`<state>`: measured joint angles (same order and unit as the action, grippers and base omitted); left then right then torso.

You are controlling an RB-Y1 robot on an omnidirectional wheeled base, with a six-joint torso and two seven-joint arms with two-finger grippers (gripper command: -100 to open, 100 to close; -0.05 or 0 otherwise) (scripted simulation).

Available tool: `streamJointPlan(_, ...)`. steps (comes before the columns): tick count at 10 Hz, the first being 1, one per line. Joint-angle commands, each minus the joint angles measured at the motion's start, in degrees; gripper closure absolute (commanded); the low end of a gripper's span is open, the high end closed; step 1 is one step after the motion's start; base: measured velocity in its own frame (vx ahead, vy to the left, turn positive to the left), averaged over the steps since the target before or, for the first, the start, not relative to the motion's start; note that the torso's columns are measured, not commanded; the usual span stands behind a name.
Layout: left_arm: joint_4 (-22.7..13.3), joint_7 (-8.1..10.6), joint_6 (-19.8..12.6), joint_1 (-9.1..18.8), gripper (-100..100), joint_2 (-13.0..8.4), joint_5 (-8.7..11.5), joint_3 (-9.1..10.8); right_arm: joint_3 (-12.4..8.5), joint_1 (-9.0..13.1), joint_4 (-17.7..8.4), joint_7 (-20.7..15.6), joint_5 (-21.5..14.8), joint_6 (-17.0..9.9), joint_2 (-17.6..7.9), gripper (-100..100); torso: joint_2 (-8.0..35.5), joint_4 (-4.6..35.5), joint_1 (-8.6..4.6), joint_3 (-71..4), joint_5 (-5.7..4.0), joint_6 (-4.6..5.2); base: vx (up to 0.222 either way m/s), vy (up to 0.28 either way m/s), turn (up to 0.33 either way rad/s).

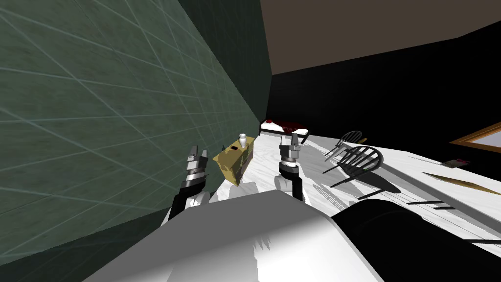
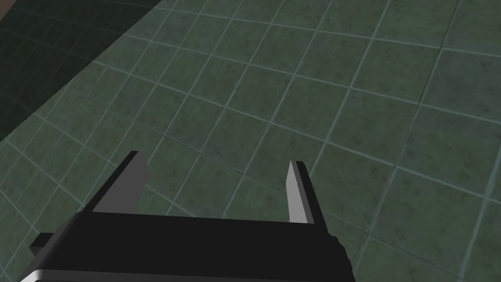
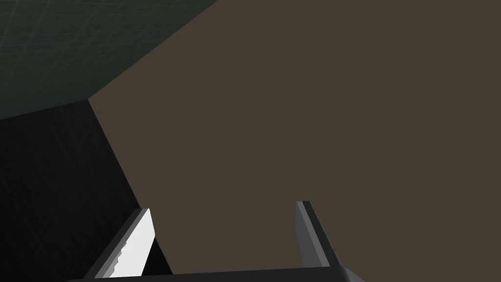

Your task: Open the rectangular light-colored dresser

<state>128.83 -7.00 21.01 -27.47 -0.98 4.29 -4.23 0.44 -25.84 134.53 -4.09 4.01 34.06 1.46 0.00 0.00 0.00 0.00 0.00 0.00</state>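
Note:
A light tan rectangular dresser stands against the green tiled wall, some way ahead of me in the head view. A small white vase rests on its top. My left gripper is raised to the left of the dresser and apart from it, near the wall; in the left wrist view it is open with nothing between its fingers. My right gripper is raised to the right of the dresser, over the pale floor; in the right wrist view it is open and holds nothing.
The green tiled wall runs close along my left. A low bed with a dark red cover stands beyond the dresser. Two dark spindle-back chairs are on the pale floor to the right. A framed picture hangs far right.

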Motion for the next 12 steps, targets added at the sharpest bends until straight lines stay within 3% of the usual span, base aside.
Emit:
streamJointPlan(1, 0.0, 0.0, 0.0, 0.0, 0, 0.0, 0.0, 0.0, 0.0, 0.0, 0.0, 0.0, 0.0, 0.0, 0.0, 0, 2.32, 2.35, 0.0, -4.67, 0.0, 0.0, 0.0, 0.0, 0.0)
streamJointPlan(9, 0.02, 0.0, 0.01, 0.0, 0, 0.0, 0.0, 0.0, 0.0, 0.0, 0.02, 0.0, 0.0, 0.0, 0.0, 0, 35.39, 35.37, 0.0, -70.73, 0.0, 0.0, 0.0, 0.0, 0.0)
streamJointPlan(10, -0.87, 0.1, -0.11, 0.14, -100, -2.18, 0.23, 0.45, 0.0, 0.0, 0.02, 0.0, 0.0, 0.01, 0.0, 0, 39.62, 39.6, 0.0, -79.19, 0.0, 0.0, 0.042, -0.039, 0.041)
streamJointPlan(12, -2.92, 0.34, -0.39, 0.46, -100, -4.55, 0.78, 1.53, 0.0, -0.02, -0.01, 0.0, 0.0, 0.0, 0.01, 0, 41.83, 41.99, -0.18, -84.4, -0.05, 0.0, 0.125, -0.108, 0.098)
